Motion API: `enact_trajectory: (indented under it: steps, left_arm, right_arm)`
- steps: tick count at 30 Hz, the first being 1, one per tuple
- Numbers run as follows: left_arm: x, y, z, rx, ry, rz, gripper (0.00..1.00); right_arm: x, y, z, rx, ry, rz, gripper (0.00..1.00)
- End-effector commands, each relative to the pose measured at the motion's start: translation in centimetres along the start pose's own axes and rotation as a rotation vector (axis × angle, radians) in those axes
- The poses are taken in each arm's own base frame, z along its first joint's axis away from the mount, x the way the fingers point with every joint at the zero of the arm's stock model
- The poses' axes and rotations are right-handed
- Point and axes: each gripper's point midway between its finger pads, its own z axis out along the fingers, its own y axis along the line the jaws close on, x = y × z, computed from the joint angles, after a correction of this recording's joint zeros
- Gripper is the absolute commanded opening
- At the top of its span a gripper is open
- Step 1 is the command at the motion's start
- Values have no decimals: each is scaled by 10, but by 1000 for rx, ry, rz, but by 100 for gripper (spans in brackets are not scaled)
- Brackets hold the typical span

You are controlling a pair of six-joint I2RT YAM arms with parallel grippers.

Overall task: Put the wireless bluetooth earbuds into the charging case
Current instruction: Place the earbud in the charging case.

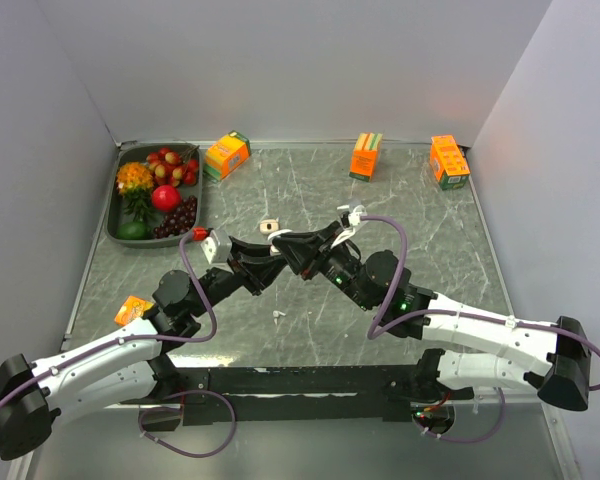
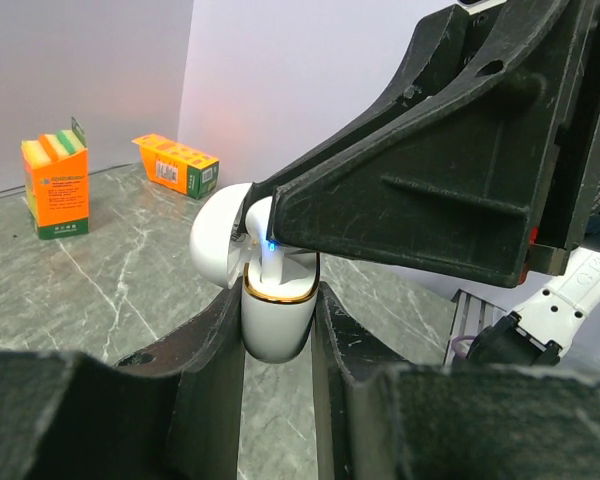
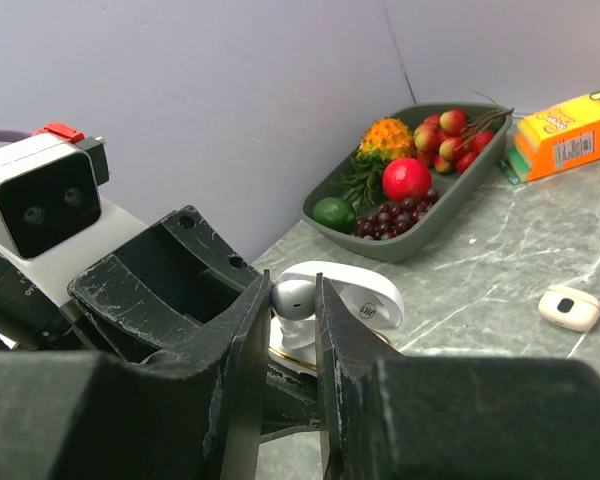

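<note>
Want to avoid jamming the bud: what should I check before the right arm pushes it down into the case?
1. Left gripper clamped on the charging case, case upright: ok.
2. Lid swung open, clear of the opening: ok.
3. Right gripper pinching the earbud: ok.
4. Earbud directly over the open case: ok in both wrist views.
5. Stem lined up with its socket: cannot tell, the right arm's fingers hide the inside.
6. Second earbud located: cannot tell; a white speck on the table is too small to identify.

Robotics lab test cell, plain grey walls (image 1: 280,60), marbled tabletop (image 1: 420,230)
</note>
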Motion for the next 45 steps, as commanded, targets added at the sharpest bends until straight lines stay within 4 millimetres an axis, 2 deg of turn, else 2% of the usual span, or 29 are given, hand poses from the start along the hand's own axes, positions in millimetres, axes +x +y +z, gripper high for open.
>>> enact_trajectory:
  steps: [1,6,12,18,27,32,36,42,45]
  left_arm:
    - [-35,-9,2,27,-123,26,1]
    - [-34,-8,2,25,-120,27,1]
    - [-32,-9,3,29,-116,28,1]
    - [-30,-11,4,35,-109,25,1]
    - [-30,-10,2,29,-108,26,1]
    - [-28,-10,2,31,-104,24,1]
    - [-28,-10,2,31,-104,25,1]
    - [-27,-11,1,33,-98,31,1]
    - [-27,-12,1,34,-97,29,1]
  right_arm:
    - [-1,0,-6,22,17,12,29]
    - [-10,0,-7,36,9,17,40]
    - [-16,-1,-7,50,6,6,45]
    - [-18,1,-5,50,13,-3,47]
    - [-35,3,-13,50,-21,0,50]
    - [-36,5,-11,51,-10,-16,52]
    - [-43,7,-13,45,-29,-6,51]
    - [-49,6,-17,60,-38,-7,44]
    - [-51,6,-17,63,-35,-13,36]
